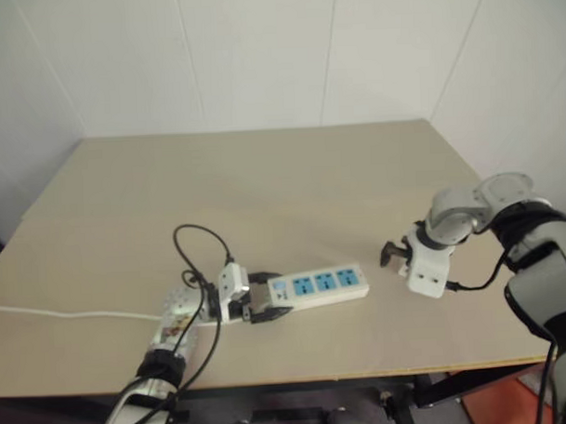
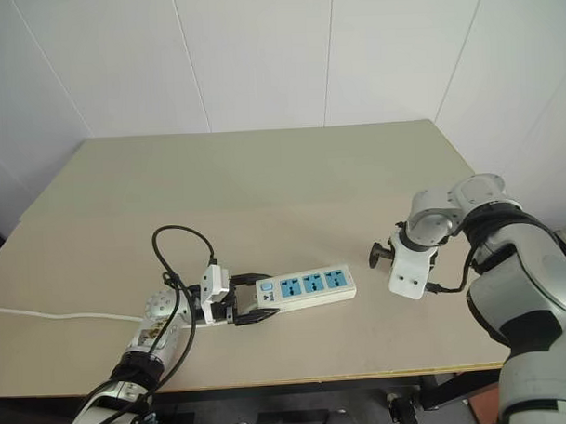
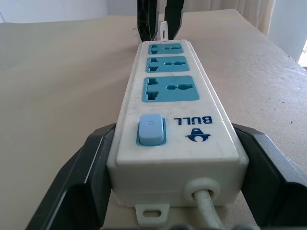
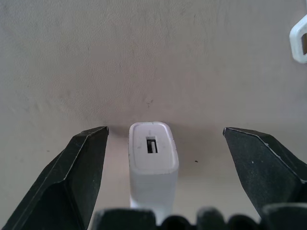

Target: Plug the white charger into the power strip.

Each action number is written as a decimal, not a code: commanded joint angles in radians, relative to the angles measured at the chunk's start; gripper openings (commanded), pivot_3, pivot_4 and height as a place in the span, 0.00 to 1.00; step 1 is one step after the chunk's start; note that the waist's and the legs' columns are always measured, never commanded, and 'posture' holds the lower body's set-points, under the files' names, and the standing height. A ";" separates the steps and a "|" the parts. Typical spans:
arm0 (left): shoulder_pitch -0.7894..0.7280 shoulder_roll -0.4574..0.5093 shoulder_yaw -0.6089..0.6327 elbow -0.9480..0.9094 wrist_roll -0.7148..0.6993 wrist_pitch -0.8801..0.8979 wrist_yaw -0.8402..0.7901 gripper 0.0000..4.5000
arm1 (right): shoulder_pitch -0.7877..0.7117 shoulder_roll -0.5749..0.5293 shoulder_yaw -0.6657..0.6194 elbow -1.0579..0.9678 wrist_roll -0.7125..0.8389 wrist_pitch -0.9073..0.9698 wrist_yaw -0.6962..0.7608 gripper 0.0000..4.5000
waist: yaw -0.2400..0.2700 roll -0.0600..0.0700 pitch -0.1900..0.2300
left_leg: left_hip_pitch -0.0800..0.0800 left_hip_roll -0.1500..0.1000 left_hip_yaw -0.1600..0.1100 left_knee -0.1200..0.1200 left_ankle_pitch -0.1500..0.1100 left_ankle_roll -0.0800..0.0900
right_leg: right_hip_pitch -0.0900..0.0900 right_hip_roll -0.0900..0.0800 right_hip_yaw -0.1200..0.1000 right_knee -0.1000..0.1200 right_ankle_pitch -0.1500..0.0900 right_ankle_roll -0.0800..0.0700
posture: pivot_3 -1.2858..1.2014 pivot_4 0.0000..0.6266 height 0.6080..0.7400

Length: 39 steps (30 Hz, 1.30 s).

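The power strip (image 1: 318,285) lies flat near the table's front edge, its three blue sockets (image 3: 169,63) facing up. My left gripper (image 1: 272,296) is shut on its cord end, and one black finger (image 3: 81,177) presses each long side. The white charger (image 4: 152,153) stands upright on the table to the right of the strip's far end. My right gripper (image 4: 165,130) points down over it, open, with a wide gap on each side of the charger. From the left wrist, the charger (image 3: 164,29) shows between the right gripper's two dark fingers (image 3: 144,19).
The strip's white cord (image 1: 63,315) trails left across the tan table (image 1: 263,175) and off its left edge. A black cable (image 1: 200,238) loops above my left wrist. White walls stand behind the table and to its right.
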State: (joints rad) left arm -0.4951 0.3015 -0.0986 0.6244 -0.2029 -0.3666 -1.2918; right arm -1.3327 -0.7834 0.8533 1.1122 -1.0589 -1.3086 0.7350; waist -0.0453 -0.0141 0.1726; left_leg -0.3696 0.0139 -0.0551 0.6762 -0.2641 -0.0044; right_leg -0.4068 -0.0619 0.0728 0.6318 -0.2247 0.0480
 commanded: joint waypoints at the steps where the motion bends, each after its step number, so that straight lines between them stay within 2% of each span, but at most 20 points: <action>1: 0.014 0.005 -0.024 -0.002 0.018 -0.002 0.003 0.73 | -0.047 -0.005 0.029 0.017 -0.062 0.022 -0.089 1.00 | 0.000 0.000 0.000 | 0.000 0.000 0.000 0.000 0.000 0.000 | 0.000 0.000 0.000 0.000 0.000 0.000 | 0.52 0.24 1.00; 6: 0.018 0.009 -0.026 -0.004 0.018 -0.006 0.005 0.73 | -0.067 0.006 0.076 0.047 -0.115 0.011 -0.163 1.00 | -0.001 0.000 0.000 | 0.000 0.000 0.000 0.000 0.000 0.000 | 0.000 0.000 0.000 0.000 0.000 0.000 | 0.52 0.24 1.00; 9: 0.017 0.011 -0.025 -0.001 0.021 -0.010 0.010 0.73 | -0.077 0.012 0.098 0.051 -0.140 -0.004 -0.226 0.87 | -0.001 0.000 0.000 | 0.000 0.000 0.000 0.000 0.000 0.000 | 0.000 0.000 0.000 0.000 0.000 0.000 | 0.52 0.24 1.00; 17: 0.017 0.013 -0.028 0.002 0.024 -0.017 0.017 0.73 | -0.101 0.031 0.145 0.071 -0.182 -0.014 -0.312 0.26 | -0.003 0.001 0.000 | 0.001 0.000 0.000 0.000 0.000 0.000 | 0.000 0.000 0.000 0.001 0.000 0.000 | 0.52 0.24 1.00; 23: 0.011 0.014 -0.032 0.010 0.028 -0.022 0.018 0.73 | -0.100 0.024 0.114 0.105 -0.120 -0.027 -0.274 0.25 | -0.002 0.001 0.000 | 0.001 0.000 0.000 0.000 0.000 0.000 | 0.000 0.000 0.000 0.001 0.000 0.000 | 0.52 0.24 1.00; 27: -0.001 0.022 -0.029 0.019 0.022 -0.024 0.010 0.73 | -0.065 0.007 -0.065 0.223 0.145 -0.018 -0.097 0.25 | -0.002 0.001 0.000 | 0.000 0.000 0.000 0.000 0.000 0.000 | 0.000 0.000 0.000 0.000 0.000 0.000 | 0.52 0.24 1.00; 31: -0.015 0.037 -0.022 0.034 0.015 -0.026 -0.006 0.73 | 0.039 0.020 -0.350 0.271 0.525 0.094 0.206 0.25 | -0.003 0.000 -0.001 | 0.001 0.000 -0.001 0.000 0.000 0.000 | 0.003 0.000 0.000 -0.001 0.000 -0.001 | 0.52 0.24 1.00; 33: -0.021 0.045 -0.025 0.042 0.015 -0.032 -0.022 0.73 | 0.140 0.044 -0.527 0.169 0.800 0.274 0.388 0.25 | -0.005 0.000 -0.001 | 0.002 0.000 -0.001 0.000 0.000 0.000 | 0.005 0.000 -0.001 -0.001 0.001 -0.001 | 0.52 0.24 1.00; 35: -0.023 0.050 -0.027 0.046 0.009 -0.033 -0.043 0.73 | 0.252 0.067 -0.667 -0.040 1.053 0.550 0.513 0.25 | -0.009 0.000 -0.001 | 0.002 0.001 -0.001 0.000 0.000 0.000 | 0.004 0.000 0.000 -0.001 0.001 -0.001 | 0.52 0.24 1.00; 39: -0.028 0.054 -0.030 0.057 -0.007 -0.041 -0.092 0.73 | 0.434 0.082 -0.823 -0.459 1.381 1.060 0.571 0.25 | -0.010 0.002 0.000 | 0.001 0.001 -0.002 0.000 0.000 0.000 | 0.002 0.001 -0.001 0.001 0.001 -0.001 | 0.52 0.24 1.00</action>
State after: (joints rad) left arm -0.5283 0.3421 -0.1106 0.6677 -0.2216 -0.3953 -1.3437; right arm -0.8947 -0.6940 0.1028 0.8000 0.1821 -0.4242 1.2915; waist -0.0550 -0.0122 0.1721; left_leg -0.3692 0.0149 -0.0577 0.6759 -0.2641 -0.0042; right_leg -0.4049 -0.0612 0.0721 0.6325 -0.2239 0.0471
